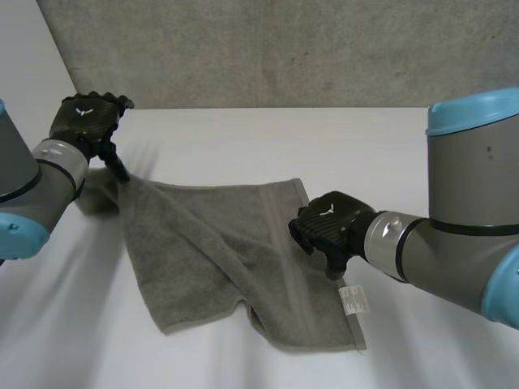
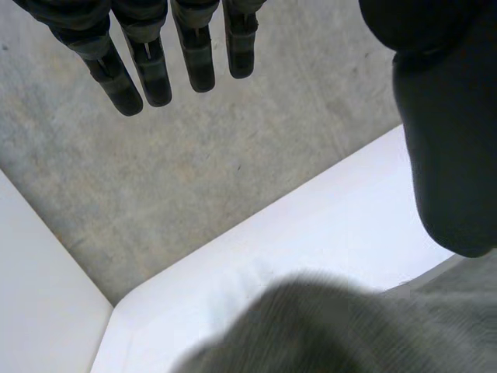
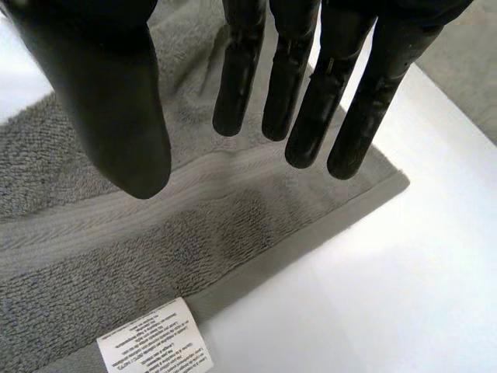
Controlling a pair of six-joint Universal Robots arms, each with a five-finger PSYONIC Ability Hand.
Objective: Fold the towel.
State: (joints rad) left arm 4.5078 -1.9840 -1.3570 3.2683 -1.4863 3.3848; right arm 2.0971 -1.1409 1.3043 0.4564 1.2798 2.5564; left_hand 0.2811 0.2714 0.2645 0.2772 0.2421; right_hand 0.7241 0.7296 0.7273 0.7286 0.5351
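Observation:
A grey towel [image 1: 219, 251] lies rumpled on the white table [image 1: 405, 146], part of it doubled over, with a white label [image 1: 353, 300] at its near right edge. My left hand [image 1: 85, 121] hovers just above the towel's far left corner. Its fingers [image 2: 147, 70] are straight and its thumb [image 2: 446, 155] stands apart, holding nothing, with the towel [image 2: 326, 326] below the palm. My right hand [image 1: 328, 225] is over the towel's right edge. Its fingers [image 3: 311, 101] slant down, free of the towel [image 3: 116, 256], near the label [image 3: 155, 342].
A grey concrete wall stands beyond the table's far edge. Bare white table stretches to the right of the towel and in front of it. The table's far left corner [image 2: 116, 311] is close to my left hand.

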